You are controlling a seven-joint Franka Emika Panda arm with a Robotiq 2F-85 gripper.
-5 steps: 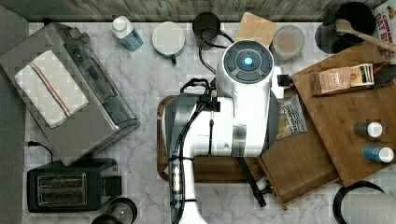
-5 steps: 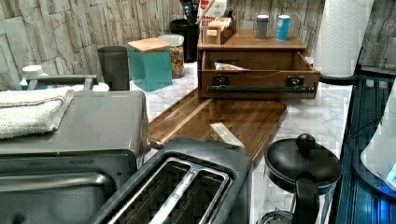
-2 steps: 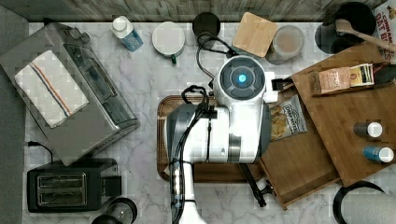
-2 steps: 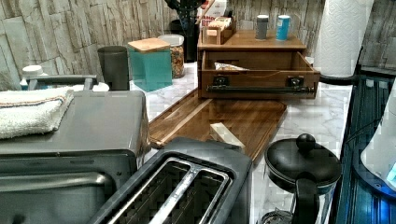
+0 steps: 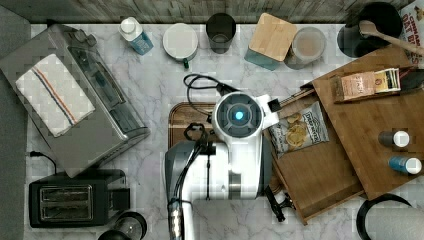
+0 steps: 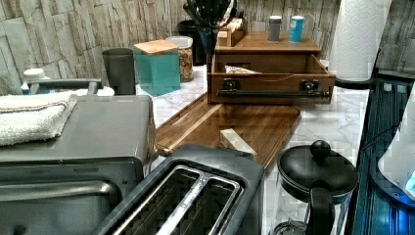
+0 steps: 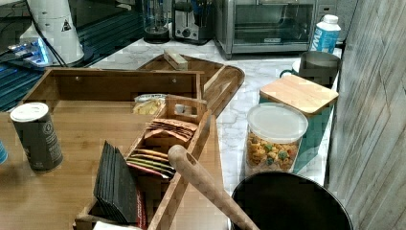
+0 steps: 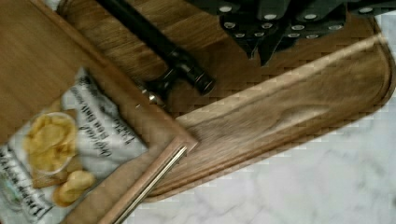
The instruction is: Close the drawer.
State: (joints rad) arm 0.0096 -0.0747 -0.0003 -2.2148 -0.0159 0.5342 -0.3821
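The light-brown bamboo drawer (image 5: pixel 320 172) stands pulled out from under the wooden shelf (image 5: pixel 372 130), with a chip bag (image 5: pixel 300 131) lying inside. Its black handle (image 6: pixel 271 93) runs along the front panel (image 6: pixel 271 81). The arm (image 5: pixel 237 117) hangs over the drawer's front corner and hides the gripper in the top view. In the left view the gripper (image 6: pixel 210 19) is above the drawer's left front corner. In the wrist view the gripper (image 8: pixel 261 51) is shut with nothing in it, well above and out in front of the handle (image 8: pixel 159 37).
A darker wooden tray (image 6: pixel 244 122) lies in front of the drawer with a small wooden block (image 6: pixel 237 142) on it. Toaster oven (image 5: pixel 75 95), toaster (image 5: pixel 70 202), teal canister (image 6: pixel 157 68), snack jar (image 7: pixel 275 143), kettle (image 6: pixel 315 171) and paper towel roll (image 6: pixel 359 34) stand around.
The arm has moved toward the top view's left and bottom, farther over the tray. The gripper has come into the left view. The drawer has stayed put.
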